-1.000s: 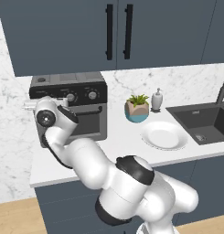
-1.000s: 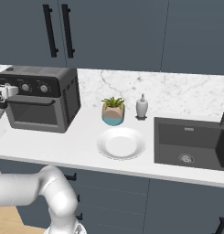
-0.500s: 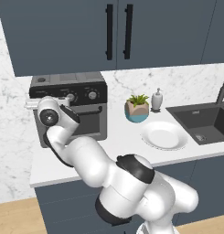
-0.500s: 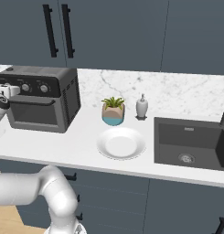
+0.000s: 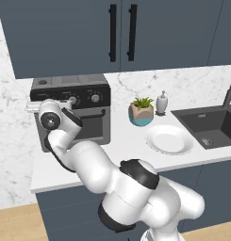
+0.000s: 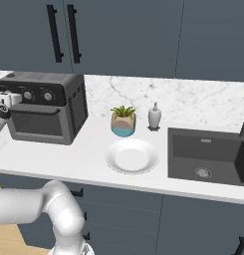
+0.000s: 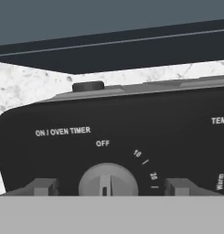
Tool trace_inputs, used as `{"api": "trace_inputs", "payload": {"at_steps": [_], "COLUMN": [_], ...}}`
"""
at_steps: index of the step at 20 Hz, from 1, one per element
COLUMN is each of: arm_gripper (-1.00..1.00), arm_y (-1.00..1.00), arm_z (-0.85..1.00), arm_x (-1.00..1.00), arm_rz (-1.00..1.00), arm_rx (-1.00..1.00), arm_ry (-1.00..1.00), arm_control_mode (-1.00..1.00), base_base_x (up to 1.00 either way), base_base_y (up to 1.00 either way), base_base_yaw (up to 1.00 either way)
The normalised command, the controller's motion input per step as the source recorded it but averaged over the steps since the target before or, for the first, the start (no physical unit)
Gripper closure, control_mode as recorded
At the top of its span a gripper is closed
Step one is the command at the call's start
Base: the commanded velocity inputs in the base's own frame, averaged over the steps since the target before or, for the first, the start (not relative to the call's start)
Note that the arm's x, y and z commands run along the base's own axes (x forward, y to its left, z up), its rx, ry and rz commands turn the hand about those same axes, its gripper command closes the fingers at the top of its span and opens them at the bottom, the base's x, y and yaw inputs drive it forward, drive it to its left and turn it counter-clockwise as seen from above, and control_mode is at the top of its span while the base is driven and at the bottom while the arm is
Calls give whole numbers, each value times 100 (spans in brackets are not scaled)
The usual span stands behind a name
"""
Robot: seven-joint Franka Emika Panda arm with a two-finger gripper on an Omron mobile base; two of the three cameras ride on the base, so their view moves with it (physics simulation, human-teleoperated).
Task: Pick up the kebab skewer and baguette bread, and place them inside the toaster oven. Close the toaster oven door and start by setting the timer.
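Note:
The toaster oven (image 5: 84,123) (image 6: 50,115) stands at the counter's left end with the toaster oven door (image 5: 88,126) (image 6: 36,124) shut. My gripper (image 7: 111,186) (image 5: 53,102) (image 6: 11,97) is up against the oven's black top panel, at its leftmost knob. That timer knob (image 7: 108,176), labelled "ON / OVEN TIMER", points at OFF and sits between my fingertips (image 7: 45,186). A gap shows on each side of the knob, so the jaws stand open around it. The kebab skewer and baguette bread are hidden.
Right of the oven, the counter holds a potted plant (image 5: 141,113) (image 6: 123,122), a soap dispenser (image 5: 161,102) (image 6: 154,117) and a white plate (image 5: 169,140) (image 6: 131,156). A dark sink (image 5: 211,124) (image 6: 208,154) lies at the far right. Dark wall cabinets hang above.
The hand has stayed at the oven's left knob with hardly any shift. Nothing else on the counter has moved.

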Motion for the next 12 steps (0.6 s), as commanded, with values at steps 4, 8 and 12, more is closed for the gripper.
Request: {"api": "trace_inputs", "payload": {"at_steps": [4,8,12], "arm_gripper": [100,100,100], "arm_y": [0,0,0], "arm_z": [0,0,0], "arm_x": [0,0,0], "arm_rz": [0,0,0], "arm_rx": [0,0,0], "arm_ry": [0,0,0], "arm_control_mode": [-100,-100,-100], "base_base_x": [0,0,0], "base_base_y": [0,0,0], "base_base_yaw": [0,0,0]}}
